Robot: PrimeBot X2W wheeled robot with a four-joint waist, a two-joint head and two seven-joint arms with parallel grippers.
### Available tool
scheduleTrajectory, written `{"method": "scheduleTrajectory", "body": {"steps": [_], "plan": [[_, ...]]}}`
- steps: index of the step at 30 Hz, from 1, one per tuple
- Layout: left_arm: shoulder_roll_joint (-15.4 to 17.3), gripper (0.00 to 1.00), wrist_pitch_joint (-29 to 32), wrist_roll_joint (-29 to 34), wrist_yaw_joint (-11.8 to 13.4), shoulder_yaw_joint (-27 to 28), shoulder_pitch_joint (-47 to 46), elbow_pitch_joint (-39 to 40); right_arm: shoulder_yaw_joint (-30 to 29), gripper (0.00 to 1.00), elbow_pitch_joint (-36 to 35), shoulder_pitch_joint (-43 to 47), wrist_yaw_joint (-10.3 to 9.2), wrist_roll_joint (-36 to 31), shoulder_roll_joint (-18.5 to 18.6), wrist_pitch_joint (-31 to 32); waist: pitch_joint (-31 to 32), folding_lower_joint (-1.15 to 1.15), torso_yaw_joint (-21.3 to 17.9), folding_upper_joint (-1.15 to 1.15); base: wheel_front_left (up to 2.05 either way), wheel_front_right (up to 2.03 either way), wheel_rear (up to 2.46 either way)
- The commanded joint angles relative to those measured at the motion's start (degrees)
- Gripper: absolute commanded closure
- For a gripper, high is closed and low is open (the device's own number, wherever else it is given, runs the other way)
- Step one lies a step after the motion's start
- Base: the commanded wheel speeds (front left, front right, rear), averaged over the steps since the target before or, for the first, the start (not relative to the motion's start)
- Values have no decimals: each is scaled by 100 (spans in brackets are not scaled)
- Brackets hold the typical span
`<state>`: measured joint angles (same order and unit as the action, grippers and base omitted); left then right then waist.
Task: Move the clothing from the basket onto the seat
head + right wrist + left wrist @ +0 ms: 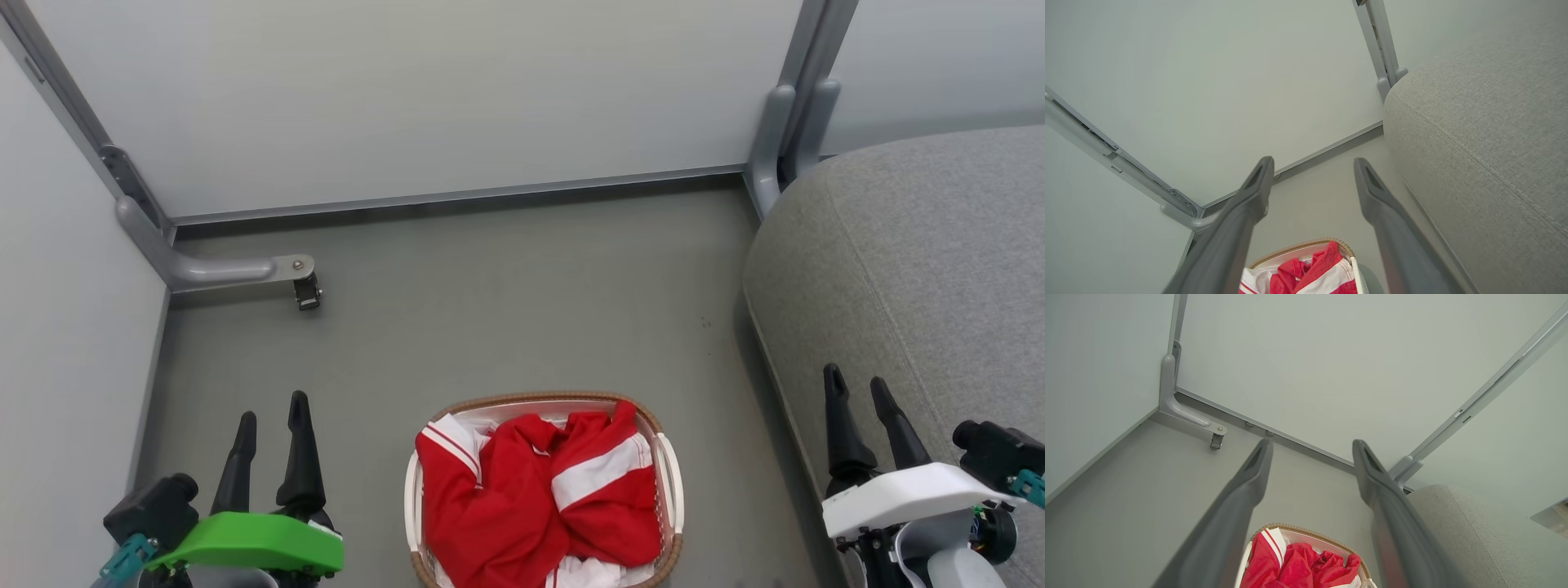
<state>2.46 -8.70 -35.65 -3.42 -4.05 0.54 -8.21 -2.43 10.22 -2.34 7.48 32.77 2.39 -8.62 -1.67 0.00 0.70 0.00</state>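
Left hand: your left hand hangs released and empty, fingers apart, over the floor to the left of the basket.
Right hand: your right hand is spread just as wide and holds nothing. It sits over the near edge of the seat, to the right of the basket.
Clothing: the clothing lies heaped in the basket, near centre between your two hands, not yet moved.
Handling: expect it to be light, limp and a little slick. It will drape and trail, and the garments look tangled, so lifting one may drag the other.
Where to grip: pinch a raised fold, such as the red peak at the heap's far right. Go shallow, so you miss the white sheet at the near end and the basket's wall.
Seat: the seat stands just beside the basket on the right, with its top higher than the rim.
Head view: gives you both hands and most of the heap together.
Left wrist view: shows the white-striped fold at the heap's far left between its fingers.
Right wrist view: shows the seat's seam line close up, and the red peak with a white band.
Far: a bracket with a caster at the far left, well apart from the basket.
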Motion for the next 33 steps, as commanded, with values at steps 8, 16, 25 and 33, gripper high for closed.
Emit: {"method": "scheduleTrajectory", "body": {"steps": [8,16,25,33], "plan": [[47,0,-162,575,48,-117,67,-20,58,0,49,19,1,-607,43,-170,-12,0,28,0,0,0,0],[50,0,-270,938,58,-241,135,-77,100,0,71,68,2,-1044,47,-277,8,0,50,0,0,0,0],[53,0,-380,1280,99,-358,224,-160,146,0,128,129,2,-1497,52,-384,60,0,78,0,0,0,0],[54,0,-465,1546,139,-473,276,-200,152,0,165,152,2,-1880,56,-478,81,0,127,0,0,0,0]]}}
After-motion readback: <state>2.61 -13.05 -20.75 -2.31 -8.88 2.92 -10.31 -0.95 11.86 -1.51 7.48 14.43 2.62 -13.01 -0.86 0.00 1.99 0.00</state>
